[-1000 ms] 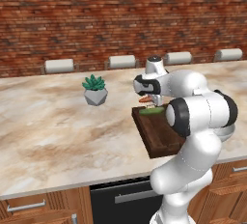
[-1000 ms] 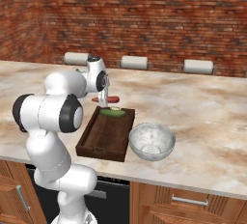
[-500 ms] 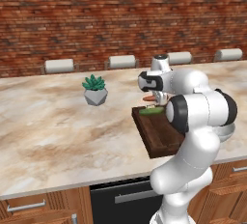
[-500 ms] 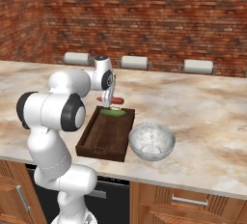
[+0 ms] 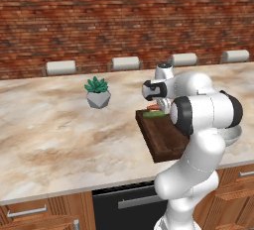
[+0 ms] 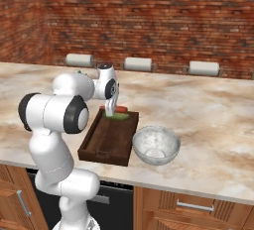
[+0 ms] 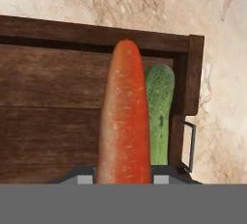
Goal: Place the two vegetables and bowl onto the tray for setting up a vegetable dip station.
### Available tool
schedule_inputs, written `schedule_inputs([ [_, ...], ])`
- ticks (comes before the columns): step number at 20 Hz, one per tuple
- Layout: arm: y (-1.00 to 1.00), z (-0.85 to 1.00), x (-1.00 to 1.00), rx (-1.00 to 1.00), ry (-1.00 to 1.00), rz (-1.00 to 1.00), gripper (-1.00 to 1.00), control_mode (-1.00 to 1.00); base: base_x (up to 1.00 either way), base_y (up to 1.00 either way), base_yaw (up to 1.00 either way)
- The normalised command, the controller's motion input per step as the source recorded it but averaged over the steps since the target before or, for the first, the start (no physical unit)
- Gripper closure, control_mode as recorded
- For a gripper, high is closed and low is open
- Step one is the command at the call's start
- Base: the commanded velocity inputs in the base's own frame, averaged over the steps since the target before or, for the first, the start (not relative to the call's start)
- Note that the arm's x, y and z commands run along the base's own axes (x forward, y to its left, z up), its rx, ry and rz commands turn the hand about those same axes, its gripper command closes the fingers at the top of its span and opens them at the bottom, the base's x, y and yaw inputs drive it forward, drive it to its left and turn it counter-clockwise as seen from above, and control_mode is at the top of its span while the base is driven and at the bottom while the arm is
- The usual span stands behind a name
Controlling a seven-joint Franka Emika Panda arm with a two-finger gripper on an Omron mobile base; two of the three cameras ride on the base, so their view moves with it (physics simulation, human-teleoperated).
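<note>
Carrot (image 7: 124,117) clamped in gripper (image 6: 109,108), long axis parallel to cucumber (image 7: 159,112) just beside it, both pointing at tray (image 7: 48,121) rim. Arm bent over tray's far end, bowl (image 6: 155,144) on bench beside tray.

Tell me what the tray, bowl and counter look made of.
Tray: dark brown wood, matte, with plank grain visible. Bowl: pale grey, speckled and slightly glossy, likely glazed ceramic or stone. Counter: beige veined slab, probably polished marble or a look-alike.
</note>
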Motion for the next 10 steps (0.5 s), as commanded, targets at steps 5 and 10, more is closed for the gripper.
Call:
schedule_inputs([
  [5, 0.0, -0.26, 0.0, 0.0, 0.0, 0.0, 1.0, -1.0, 0.0, 0.0, 0.0],
  [10, 0.0, -0.26, 0.0, 0.0, 0.0, 0.0, 1.0, -1.0, 0.0, 0.0, 0.0],
])
